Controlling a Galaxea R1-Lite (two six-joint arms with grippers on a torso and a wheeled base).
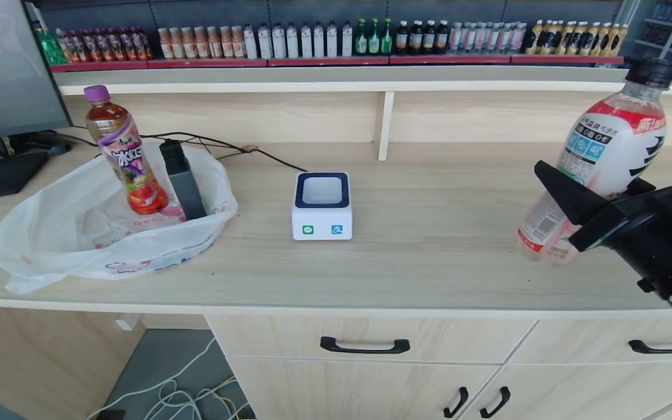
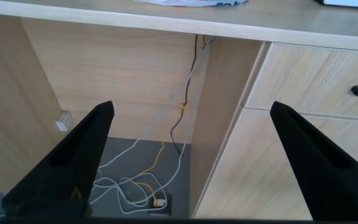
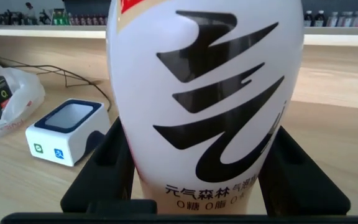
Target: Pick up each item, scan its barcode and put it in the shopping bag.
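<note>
**As It Is Gripped, Pink Bottle Is Seen Tilted at the Counter's Right End**

Where the counter (image 1: pixel 429 256) runs out to the right, a pink-and-white bottle (image 1: pixel 610 151) with a black cap is clamped by the right gripper (image 1: pixel 598 201). Its fingers are pressed against both sides of the bottle's lower half. The bottle is tilted, with its cap leaned up and to the right. Whether its base is touching the wood cannot be told.

A white scanner (image 1: pixel 322 205) with a dark blue frame is set at mid-counter, well apart from the bottle. Farther left, a white shopping bag (image 1: pixel 32 233) is spread open. A tea bottle (image 1: pixel 128 157) with a purple cap is stood upright in it, and a dark upright device (image 1: pixel 182 179) is placed just beside that.

The left gripper (image 2: pixel 191 168) is held below the counter's front edge with its fingers spread wide and nothing between them. Loose cables (image 2: pixel 135 183) are seen on the floor beyond it. A shelf of drinks (image 1: pixel 336 38) is lined along the back wall.
</note>
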